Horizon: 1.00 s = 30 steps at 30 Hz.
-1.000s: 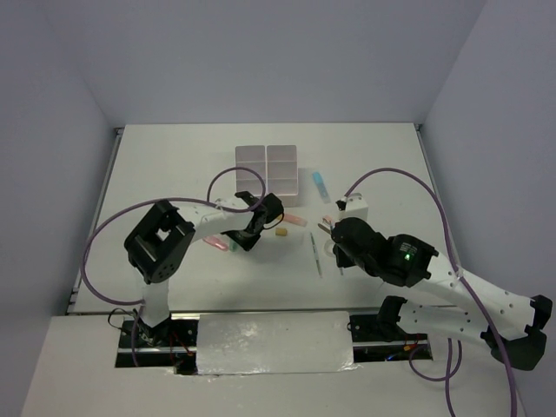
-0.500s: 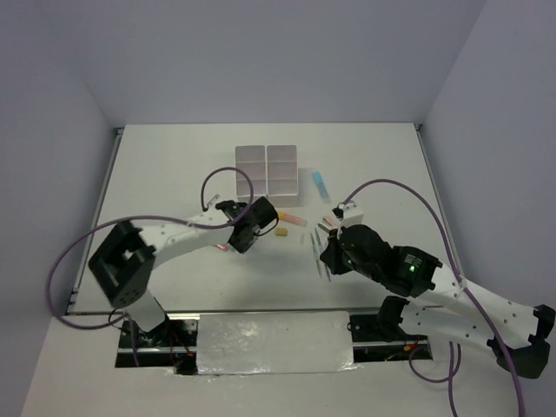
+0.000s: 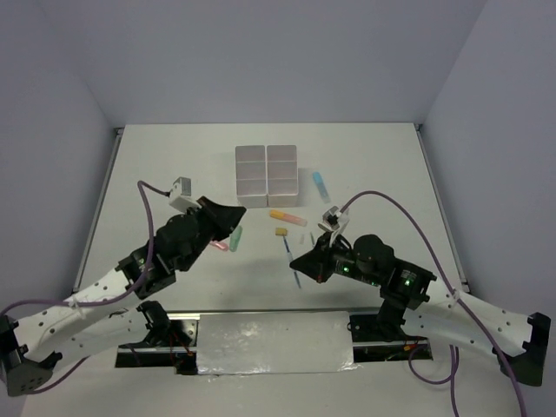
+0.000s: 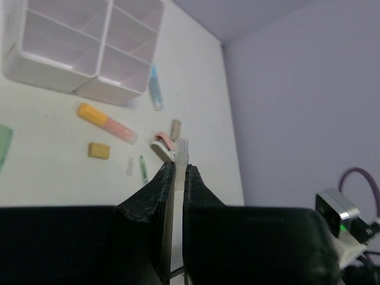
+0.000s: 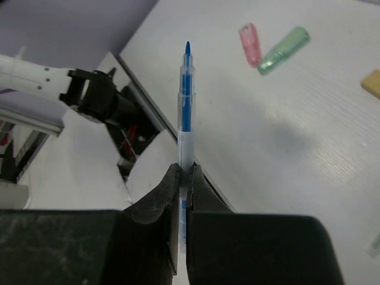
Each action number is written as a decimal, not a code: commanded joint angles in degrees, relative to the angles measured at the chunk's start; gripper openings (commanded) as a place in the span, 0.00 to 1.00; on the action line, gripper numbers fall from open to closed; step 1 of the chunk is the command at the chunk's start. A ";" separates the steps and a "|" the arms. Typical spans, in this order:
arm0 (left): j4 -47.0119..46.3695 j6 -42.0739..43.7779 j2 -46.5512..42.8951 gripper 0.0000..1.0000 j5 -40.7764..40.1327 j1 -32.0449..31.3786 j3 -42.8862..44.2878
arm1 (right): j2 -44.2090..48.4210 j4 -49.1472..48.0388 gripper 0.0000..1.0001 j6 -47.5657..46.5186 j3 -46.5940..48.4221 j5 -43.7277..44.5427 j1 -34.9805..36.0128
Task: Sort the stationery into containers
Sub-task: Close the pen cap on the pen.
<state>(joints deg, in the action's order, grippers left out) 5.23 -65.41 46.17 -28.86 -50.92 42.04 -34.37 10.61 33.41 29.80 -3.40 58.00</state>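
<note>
We've got both jaws clamped, right gripper [image 5: 184,172] on a blue pen [image 5: 186,107] jutting straight past its tips, left gripper [image 4: 176,172] on a clear pen [image 4: 180,148], and the containers [image 4: 41,76] sit ahead of the left, nearer jaws.

White worktop [image 3: 174,165], pale grey-violet walls [image 3: 278,61] rising from its left, far and right edges, pale panel [image 3: 274,341] along its near edge

An orange marker [image 3: 287,216] and an eraser [image 3: 281,232] crowd the table [image 3: 156,165] just before the containers [image 3: 267,175]; their left side stands open.
</note>
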 commanded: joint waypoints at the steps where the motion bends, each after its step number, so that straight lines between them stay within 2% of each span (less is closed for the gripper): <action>1: -20.77 11.52 -5.20 0.00 6.70 -0.24 -5.11 | 1.14 -15.34 0.00 -0.27 -2.10 -4.33 0.80; 5: -32.99 15.83 -5.92 0.00 14.43 -0.24 -8.90 | 0.88 -25.26 0.00 -1.24 -5.89 -7.05 0.89; 10: -42.83 17.77 -5.65 0.00 24.01 -0.24 -10.13 | 2.20 -29.85 0.00 -3.08 -8.27 -11.53 0.89; 19: -47.33 18.12 -7.85 0.00 29.56 -0.24 -10.40 | 5.01 -28.54 0.00 -3.70 -7.39 -12.16 0.89; 23: -52.85 16.63 -7.50 0.00 34.21 -0.24 -11.28 | 4.40 -29.33 0.00 -2.21 -6.25 -13.30 0.89; 30: -57.26 14.96 -7.50 0.00 34.50 -0.24 -13.12 | 2.73 -27.57 0.00 -0.80 -1.51 -7.42 2.38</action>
<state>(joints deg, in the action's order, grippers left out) -45.25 -49.82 38.89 4.40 -50.94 29.58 -31.40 -14.55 31.90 24.25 -13.58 59.07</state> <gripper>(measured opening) 0.166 0.046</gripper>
